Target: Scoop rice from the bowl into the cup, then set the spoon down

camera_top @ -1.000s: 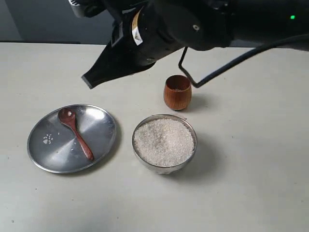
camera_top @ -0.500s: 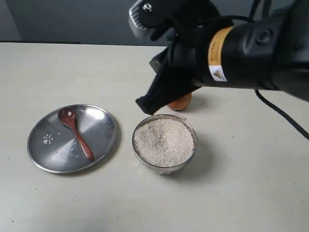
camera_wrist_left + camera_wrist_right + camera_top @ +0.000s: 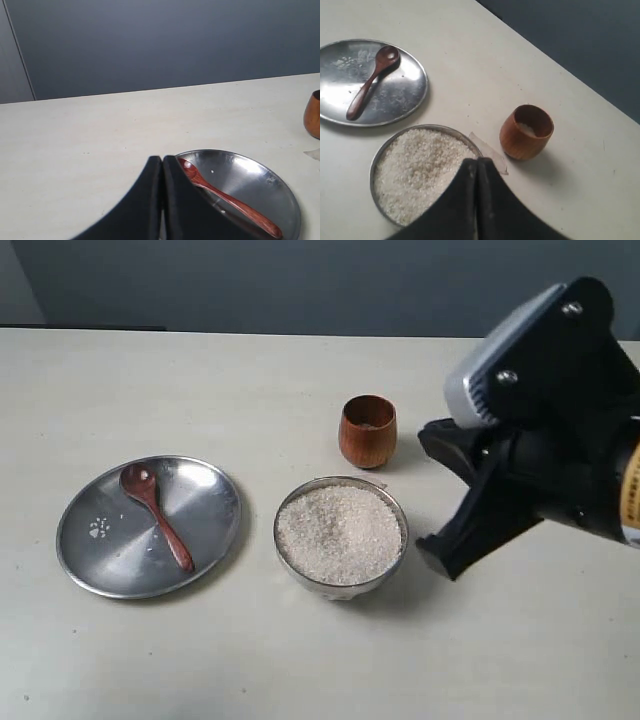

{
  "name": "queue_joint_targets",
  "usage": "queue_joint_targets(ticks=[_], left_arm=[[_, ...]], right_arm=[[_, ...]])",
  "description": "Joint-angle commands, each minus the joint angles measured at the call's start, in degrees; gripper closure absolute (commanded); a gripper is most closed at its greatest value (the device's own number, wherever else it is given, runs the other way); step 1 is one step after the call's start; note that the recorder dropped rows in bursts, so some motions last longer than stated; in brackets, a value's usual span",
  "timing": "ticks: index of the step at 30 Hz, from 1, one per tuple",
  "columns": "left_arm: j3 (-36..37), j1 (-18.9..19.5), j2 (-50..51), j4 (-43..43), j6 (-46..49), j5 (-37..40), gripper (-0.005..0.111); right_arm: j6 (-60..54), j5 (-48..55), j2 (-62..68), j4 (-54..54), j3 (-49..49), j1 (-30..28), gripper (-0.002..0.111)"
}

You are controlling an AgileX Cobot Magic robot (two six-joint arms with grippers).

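1. In the outside camera, the spoon (image 3: 157, 517) lies flat in the steel plate (image 3: 205, 510). The bowl (image 3: 340, 590) is full of rice (image 3: 340, 532), and the cup (image 3: 367, 435) stands just behind the bowl. We think the scooping is done and the spoon is set down. To end well, we should lift the arms up and away so they do not bump the bowl or the cup. The right pincer (image 3: 440, 552) hangs just to the right of the bowl, not touching it, and well apart from the spoon. We do not see the left pincer here.
2. In the left wrist camera, the left pincer (image 3: 162, 160) has its two black fingers pressed together, with nothing between them. The spoon (image 3: 220, 197) lies in the plate (image 3: 260, 185) just past the tips.
3. In the right wrist camera, the right pincer (image 3: 477, 162) is closed too, and it holds nothing. It shows in front of the bowl's rim (image 3: 372, 175). The cup (image 3: 525, 135) has a little white rice inside. The spoon (image 3: 367, 87) is far off in the plate.
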Motion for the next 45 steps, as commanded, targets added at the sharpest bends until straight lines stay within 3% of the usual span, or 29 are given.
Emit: queue_joint_targets(ticks=[1, 10, 34, 37, 42, 45], left_arm=[[0.25, -0.30, -0.21, -0.06, -0.06, -0.38, 0.106], [0.25, -0.30, -0.21, -0.06, -0.06, -0.38, 0.106], [0.25, -0.30, -0.21, 0.85, -0.06, -0.38, 0.106], [0.25, -0.30, -0.21, 0.85, -0.06, -0.38, 0.106], [0.25, -0.30, -0.21, 0.85, -0.06, -0.38, 0.106], [0.25, -0.30, -0.21, 0.85, -0.06, -0.38, 0.106]], right_arm=[[0.56, -0.19, -5.61, 2.35, 4.73, -0.24, 0.109], [0.98, 4.34, -13.92, 10.51, 8.52, -0.24, 0.109], [0.98, 4.36, -21.97, 10.65, 8.52, 0.40, 0.109], [0.98, 3.95, -26.17, 10.65, 8.52, -3.26, 0.109], [0.98, 4.16, -34.76, 9.33, 8.52, -15.95, 0.109], [0.98, 4.16, -37.73, 9.33, 8.52, -20.09, 0.109]])
